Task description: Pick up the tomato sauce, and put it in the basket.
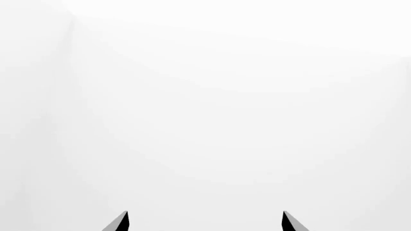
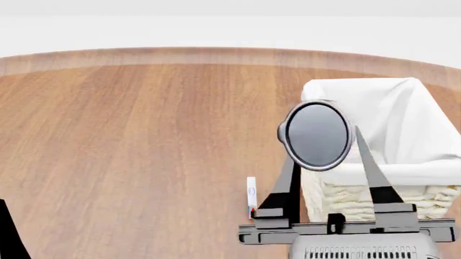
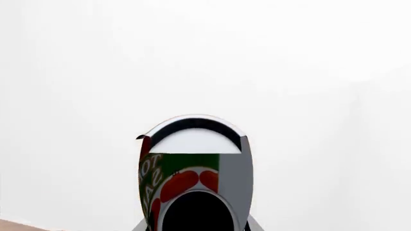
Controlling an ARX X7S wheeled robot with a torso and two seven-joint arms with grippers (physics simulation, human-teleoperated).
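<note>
The tomato sauce [image 2: 317, 135] is held up in the air by the right gripper [image 2: 327, 162], its silvery end turned toward the head camera, so that it shows as a grey disc in front of the basket's near-left corner. The two dark fingers [image 2: 288, 186] press on the can from either side, which keeps it lifted off the wooden table [image 2: 129, 140], and by my reading this is the carry toward the basket [image 2: 381, 194], whose white cloth liner [image 2: 389, 118] folds over the cream wicker rim. In the right wrist view the can [image 3: 192, 168] fills the lower centre; its label is green above and red with tomato shapes below, with white letters running along the side that look like "TO", the rest unreadable. A small white upright thing [image 2: 251, 197] stands on the table near the gripper; its marking is too small to read. The left gripper [image 1: 205, 222] shows only two dark fingertips set wide apart, holding nothing.
</note>
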